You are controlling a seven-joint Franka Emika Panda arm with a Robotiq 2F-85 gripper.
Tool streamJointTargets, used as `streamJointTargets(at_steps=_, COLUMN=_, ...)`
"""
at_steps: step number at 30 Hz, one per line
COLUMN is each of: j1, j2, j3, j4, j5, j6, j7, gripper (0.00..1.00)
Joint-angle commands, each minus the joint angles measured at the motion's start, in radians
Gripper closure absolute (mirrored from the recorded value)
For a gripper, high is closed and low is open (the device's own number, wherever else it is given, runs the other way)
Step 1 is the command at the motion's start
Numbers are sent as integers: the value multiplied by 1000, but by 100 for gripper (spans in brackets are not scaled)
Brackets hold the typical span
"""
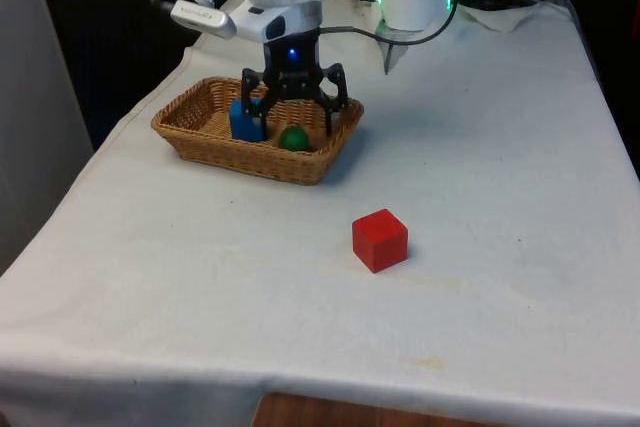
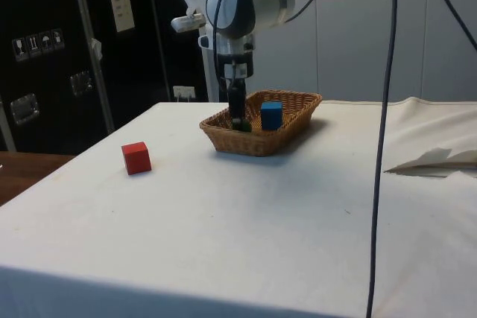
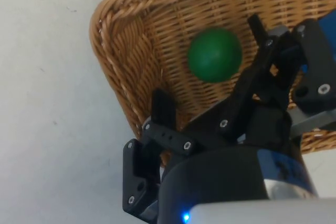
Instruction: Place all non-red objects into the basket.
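A wicker basket (image 1: 200,142) stands on the white cloth towards the front view's left. Inside it lie a blue cube (image 1: 245,124) and a green ball (image 1: 294,138). My gripper (image 1: 290,119) hangs over the basket, open, with nothing held. In the wrist view the green ball (image 3: 214,54) rests on the basket floor (image 3: 131,40) below the spread gripper (image 3: 207,61), free of both fingers. The blue cube (image 3: 328,22) shows beside one finger. A red cube (image 1: 380,240) sits alone on the cloth, nearer the front edge. The side view has the gripper (image 2: 237,118) low in the basket (image 2: 253,143).
The red cube (image 2: 136,158) stands well apart from the basket in the side view. Crumpled white cloth (image 1: 510,12) and cables lie at the far end by the robot base. A thick black cable (image 2: 384,139) hangs down in the side view.
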Motion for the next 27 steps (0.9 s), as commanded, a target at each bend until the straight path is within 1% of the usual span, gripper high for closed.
streamJointTargets(at_steps=1, j1=1, j2=-25, j3=-4, j4=-8, j5=-4, j6=-17, j7=0, gripper=0)
streamJointTargets(at_steps=2, j1=1, j2=-33, j3=-6, j4=-11, j5=-4, j6=-23, j7=-1, gripper=0)
streamJointTargets(at_steps=3, j1=0, j2=-12, j3=-1, j4=0, j5=0, j6=-11, j7=0, gripper=0)
streamJointTargets(at_steps=4, j1=1, j2=-42, j3=-7, j4=-14, j5=-5, j6=-30, j7=0, gripper=0)
streamJointTargets(at_steps=7, j1=3, j2=-81, j3=-14, j4=-30, j5=-7, j6=-56, j7=2, gripper=0)
streamJointTargets(at_steps=10, j1=3, j2=-111, j3=-17, j4=-45, j5=-9, j6=-70, j7=4, gripper=0)
streamJointTargets(at_steps=11, j1=0, j2=-104, j3=-12, j4=-40, j5=-1, j6=-66, j7=-1, gripper=0)
streamJointTargets(at_steps=12, j1=3, j2=-121, j3=-18, j4=-50, j5=-9, j6=-75, j7=4, gripper=0)
streamJointTargets(at_steps=14, j1=3, j2=-150, j3=-21, j4=-64, j5=-9, j6=-90, j7=5, gripper=0)
streamJointTargets(at_steps=19, j1=6, j2=-193, j3=-22, j4=-82, j5=-8, j6=-117, j7=12, gripper=0)
streamJointTargets(at_steps=20, j1=2, j2=-196, j3=-19, j4=-81, j5=-1, j6=-121, j7=4, gripper=0)
streamJointTargets(at_steps=21, j1=8, j2=-209, j3=-22, j4=-89, j5=-8, j6=-125, j7=17, gripper=0)
streamJointTargets(at_steps=27, j1=19, j2=-254, j3=-18, j4=-107, j5=-11, j6=-149, j7=41, gripper=0)
